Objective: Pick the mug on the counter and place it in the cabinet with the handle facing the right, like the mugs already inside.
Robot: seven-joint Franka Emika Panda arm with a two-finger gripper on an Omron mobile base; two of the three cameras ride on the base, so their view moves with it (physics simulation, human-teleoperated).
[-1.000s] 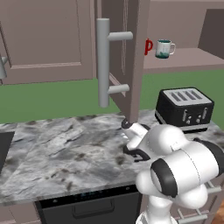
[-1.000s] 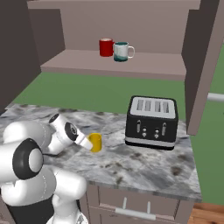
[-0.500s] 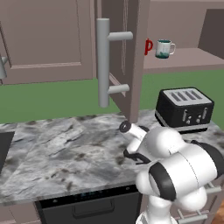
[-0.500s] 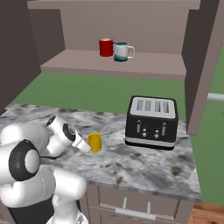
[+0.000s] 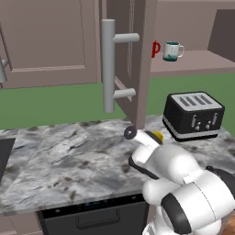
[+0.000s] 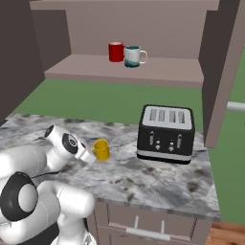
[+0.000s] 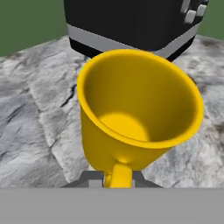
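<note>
The small yellow mug (image 6: 101, 149) is held tilted just above the marbled counter (image 6: 158, 178), just left of the toaster. From the left base it shows as a yellow rim (image 5: 157, 135) behind my wrist. The hand view looks into its open mouth (image 7: 135, 109), with its loop handle (image 7: 118, 174) pointing toward me. My gripper (image 6: 91, 155) is shut on that handle, at the mug's left side. The fingertips (image 7: 89, 180) barely show beside the loop. The cabinet (image 6: 143, 72) above stands open, its door (image 5: 137, 55) swung out toward me.
A black toaster (image 6: 166, 133) stands right of the mug. A red mug (image 6: 116, 51) and a white-and-teal mug (image 6: 132, 56) sit on the cabinet shelf. The door's long grey bar handle (image 5: 108, 64) hangs above the counter's middle. A panelled door (image 5: 46, 41) is further left.
The jaws have closed on the mug's handle. The wrist has shifted slightly, and the mug has tilted and risen a little with it.
</note>
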